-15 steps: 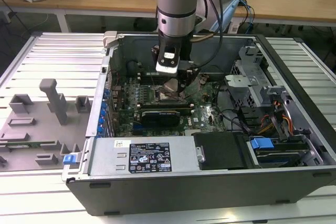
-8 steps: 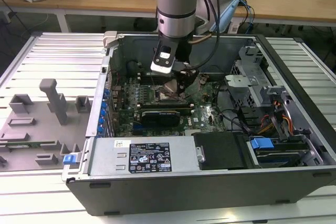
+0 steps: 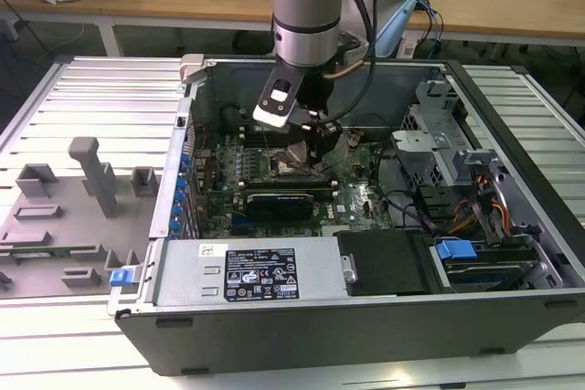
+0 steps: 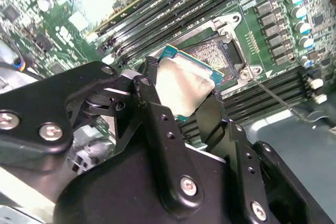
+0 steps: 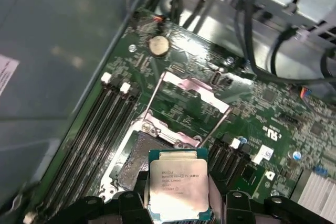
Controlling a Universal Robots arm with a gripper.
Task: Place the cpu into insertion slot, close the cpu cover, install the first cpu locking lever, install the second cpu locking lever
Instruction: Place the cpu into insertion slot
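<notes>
Placement step: cpu (image 5: 178, 182) pinched edge-to-edge betw. fingers (image 5: 139, 198) of gripper (image 5: 178, 196), hovering just above near rim of insertion slot (image 5: 135, 157), not seated; cpu cover (image 5: 191, 86) stands open beyond slot. To do well: square chip edges to socket rim, match corner marks, lower level, release w/o pressing, since contacts are prob. fragile. Orientation: metal top faces up toward wrist, underside toward board; chip looks slightly tilted & skewed vs. socket in second wrist view. Outline square, so no long axis.

Silvery-beige cpu (image 5: 178, 188) edged teal, green circuit board (image 5: 131, 69), silver-grey cpu cover (image 5: 191, 85).
</notes>
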